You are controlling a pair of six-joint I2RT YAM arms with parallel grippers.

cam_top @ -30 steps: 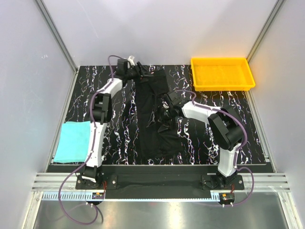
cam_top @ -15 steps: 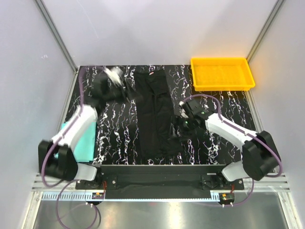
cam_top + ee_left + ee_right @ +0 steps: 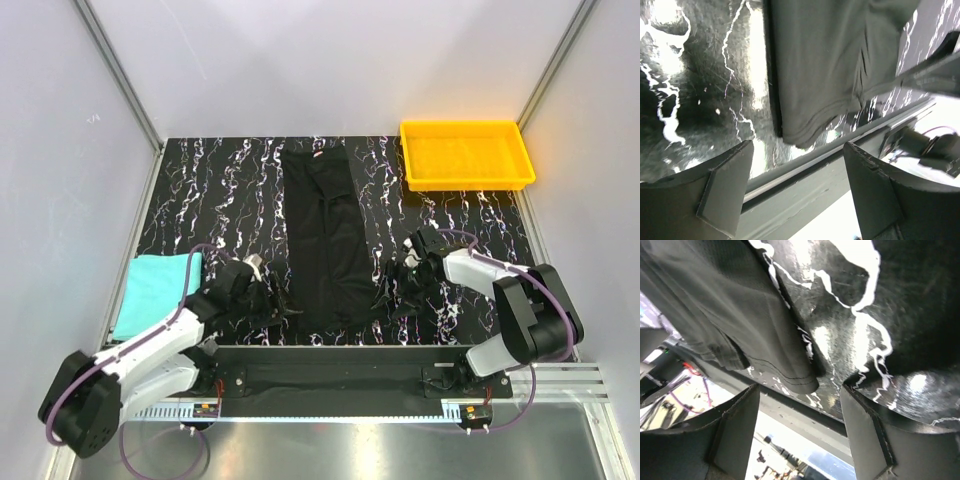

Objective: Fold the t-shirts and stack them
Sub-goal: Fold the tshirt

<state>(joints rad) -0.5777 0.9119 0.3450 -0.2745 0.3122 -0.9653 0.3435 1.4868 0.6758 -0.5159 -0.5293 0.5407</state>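
Far left, the teal t-shirt (image 3: 150,292) lies folded flat at the table's (image 3: 200,190) left near edge, its near-right part hidden under the left arm. Next over, the left gripper (image 3: 272,300) sits low beside the black t-shirt's (image 3: 325,240) near-left corner; in the wrist view its fingers (image 3: 725,185) stand wide apart w/ nothing between them, the hem's corner lying on the tabletop just beyond the tips. Center: the black shirt is folded into a long narrow strip, long axis running near-to-far, small white neck label (image 3: 318,143) at the far end, hem toward the arms' bases. It lies flat on the dark marbled top. At the strip's near-right corner sits the right gripper (image 3: 393,288), also low, fingers (image 3: 735,425) spread wide and gripping nothing, hem corner just ahead of them. Far right, at the back, a yellow tray (image 3: 466,153) stands well apart from both shirts.
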